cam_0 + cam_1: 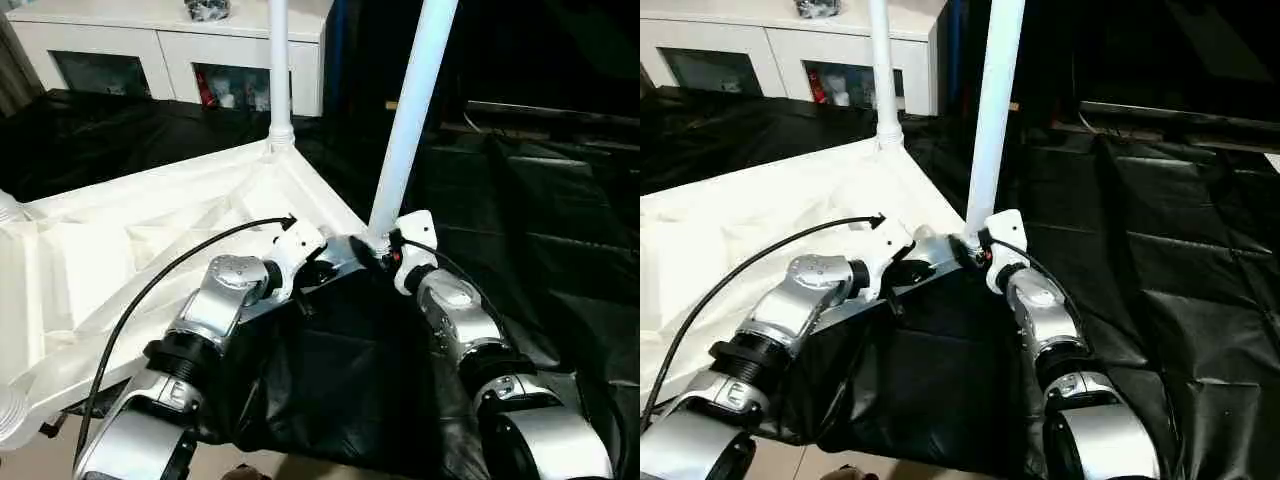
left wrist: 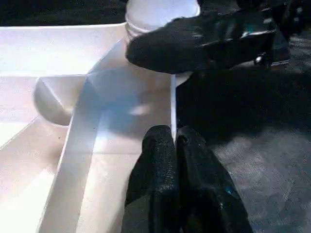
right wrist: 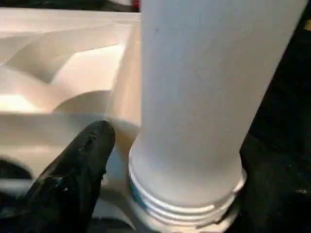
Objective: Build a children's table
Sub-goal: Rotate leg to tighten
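Note:
The white tabletop (image 1: 150, 230) lies upside down on a black sheet, ribs up. One white leg (image 1: 279, 60) stands upright in the far corner socket. A second leg (image 1: 410, 110) rises, slightly tilted, from the near right corner, and threaded rings (image 3: 184, 204) show at its foot. My left gripper (image 2: 175, 141) is shut on the thin rim of the tabletop beside that corner. My right gripper (image 1: 375, 250) sits at the foot of the second leg, open. One of its black fingers (image 3: 82, 165) stands a little off the tube, and the other shows dark at its right side.
Black sheeting (image 1: 540, 220) covers the floor around the tabletop. A white cabinet (image 1: 170, 50) with glass-fronted doors stands along the back. The ribbed feet of legs show at the tabletop's left end.

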Robot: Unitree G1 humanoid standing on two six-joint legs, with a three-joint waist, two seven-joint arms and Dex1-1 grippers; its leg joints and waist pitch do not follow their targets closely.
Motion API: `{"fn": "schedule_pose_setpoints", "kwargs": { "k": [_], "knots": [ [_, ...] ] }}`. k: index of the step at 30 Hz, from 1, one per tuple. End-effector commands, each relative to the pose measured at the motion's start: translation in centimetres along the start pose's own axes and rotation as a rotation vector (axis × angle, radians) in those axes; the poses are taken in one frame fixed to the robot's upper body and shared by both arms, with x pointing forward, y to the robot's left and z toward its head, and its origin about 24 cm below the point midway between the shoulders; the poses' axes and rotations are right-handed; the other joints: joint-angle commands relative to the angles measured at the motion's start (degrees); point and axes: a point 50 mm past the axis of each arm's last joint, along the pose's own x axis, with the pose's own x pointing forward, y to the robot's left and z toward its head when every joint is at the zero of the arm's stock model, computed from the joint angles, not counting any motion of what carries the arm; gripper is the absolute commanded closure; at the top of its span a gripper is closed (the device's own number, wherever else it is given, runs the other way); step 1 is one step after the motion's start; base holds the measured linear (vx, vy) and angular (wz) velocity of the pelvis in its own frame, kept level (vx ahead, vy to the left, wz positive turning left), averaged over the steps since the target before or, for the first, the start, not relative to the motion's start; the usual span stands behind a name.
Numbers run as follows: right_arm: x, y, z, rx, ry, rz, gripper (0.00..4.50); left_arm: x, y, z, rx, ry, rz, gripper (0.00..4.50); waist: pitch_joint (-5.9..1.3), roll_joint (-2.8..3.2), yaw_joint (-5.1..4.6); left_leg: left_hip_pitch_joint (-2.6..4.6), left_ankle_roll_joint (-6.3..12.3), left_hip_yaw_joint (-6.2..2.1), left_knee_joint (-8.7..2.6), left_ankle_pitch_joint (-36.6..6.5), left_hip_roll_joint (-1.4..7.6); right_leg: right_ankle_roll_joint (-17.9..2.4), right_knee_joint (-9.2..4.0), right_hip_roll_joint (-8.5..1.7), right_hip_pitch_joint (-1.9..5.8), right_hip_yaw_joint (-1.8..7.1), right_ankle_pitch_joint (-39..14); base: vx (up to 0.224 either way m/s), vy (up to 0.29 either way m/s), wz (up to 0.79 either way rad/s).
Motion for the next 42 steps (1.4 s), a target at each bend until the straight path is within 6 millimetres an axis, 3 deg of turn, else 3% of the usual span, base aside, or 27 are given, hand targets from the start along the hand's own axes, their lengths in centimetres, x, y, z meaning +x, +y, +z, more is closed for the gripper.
{"fn": "schedule_pose_setpoints", "kwargs": {
  "k": [1,6,16,17,18,20,29,34,36,37,38,39,42],
  "knots": [
    [0.1,2.0,-0.8,-0.07,0.06,0.217,0.58,0.0,-1.0,1.6,0.048,-0.109,-0.13,4.5,-3.35,-0.23,0.12,0.43,2.95,-0.88,-3.91,-12.0,2.59,-12.3,-4.43,-5.14,2.8,2.96,-10.3,0.0,0.0,0.0],
    [-1.0,1.3,-0.8,-0.145,0.083,0.368,0.58,-1.3,-0.8,0.8,0.078,-0.075,-0.213,4.5,-3.42,-0.15,0.49,0.36,4.15,-0.66,-3.61,-10.3,2.65,-13.4,-4.11,-5.0,2.93,2.79,-8.7,0.0,0.0,0.0],
    [-3.6,0.8,-0.8,-0.18,0.124,0.694,0.58,-3.7,0.2,-0.2,0.091,-0.032,-0.317,4.5,-3.45,-0.04,1.44,0.73,4.41,-0.56,-3.55,-10.9,3.08,-14.5,-3.81,-4.87,2.65,2.79,-7.9,0.0,0.0,0.0],
    [-3.7,0.8,-0.7,-0.174,0.125,0.722,0.74,-3.9,0.2,-0.3,0.087,-0.034,-0.339,4.5,-3.49,-0.06,1.5,0.65,4.43,-0.59,-3.55,-10.8,3.06,-14.6,-3.7,-4.92,2.73,2.76,-7.8,0.0,0.0,0.0],
    [-3.9,0.8,-0.7,-0.168,0.13,0.747,0.74,-4.0,0.1,-0.3,0.082,-0.033,-0.362,4.5,-3.45,-0.51,1.5,0.61,4.59,-0.56,-3.55,-10.6,3.02,-14.5,-3.75,-4.83,2.82,2.75,-7.7,0.0,0.0,0.0],
    [-4.1,1.0,-0.8,-0.17,0.14,0.78,0.93,-4.2,-0.1,-0.5,0.077,-0.028,-0.397,4.5,-3.5,-0.28,1.66,0.59,4.72,-0.6,-3.53,-10.2,3.11,-14.5,-3.65,-5.03,2.75,2.77,-7.6,0.0,0.0,0.0],
    [-4.1,2.0,-1.3,-0.147,0.136,0.816,1.7,-4.5,-0.5,-0.9,0.073,-0.015,-0.428,4.5,-3.43,-0.35,1.67,0.68,3.78,-0.64,-3.63,-10.5,3.06,-14.2,-3.77,-5.0,2.69,2.79,-9.2,0.0,0.0,0.0],
    [-3.6,2.0,-1.5,-0.117,0.123,0.721,1.78,-4.0,0.0,-0.7,0.089,-0.009,-0.335,4.5,-3.43,-0.26,1.65,0.7,3.78,-0.65,-3.64,-10.2,3.07,-14.2,-3.72,-4.93,2.61,2.77,-8.7,0.0,0.0,0.0],
    [-2.5,1.7,-1.5,-0.096,0.104,0.542,1.79,-3.2,0.6,-0.3,0.075,-0.021,-0.227,4.5,-3.19,-0.32,1.48,0.78,3.01,-0.68,-3.82,-11.4,3.02,-13.7,-4.06,-5.06,2.48,2.84,-11.0,0.0,0.0,0.0],
    [-1.9,1.5,-1.5,-0.074,0.092,0.433,1.79,-2.8,0.8,0.0,0.061,-0.035,-0.17,4.5,-3.04,-0.33,1.14,1.15,1.16,-0.85,-4.05,-13.6,2.84,-12.7,-4.59,-5.3,2.29,2.95,-15.9,0.0,0.0,0.0],
    [-1.9,1.5,-1.5,-0.074,0.092,0.433,1.8,-2.8,0.8,0.0,0.061,-0.035,-0.17,4.5,-2.98,-0.35,1.06,1.19,0.73,-0.93,-4.16,-14.3,2.76,-12.1,-4.84,-5.35,2.36,2.91,-17.8,0.0,0.0,0.0],
    [-1.2,1.6,-1.5,-0.047,0.078,0.314,1.8,-2.1,0.9,0.5,0.049,-0.049,-0.117,4.5,-3.04,-0.41,1.06,1.15,0.38,-0.94,-4.12,-14.6,2.73,-11.0,-5.04,-5.38,2.38,2.97,-19.6,0.0,0.0,0.0],
    [-0.1,2.1,-1.7,0.006,0.075,0.172,1.8,-0.8,0.6,1.2,0.026,-0.067,-0.051,4.5,-3.1,-0.42,0.62,1.08,-0.32,-1.03,-4.32,-14.5,2.79,-10.4,-5.0,-5.26,2.26,3.01,-19.1,0.0,0.0,0.0]
  ]
}}
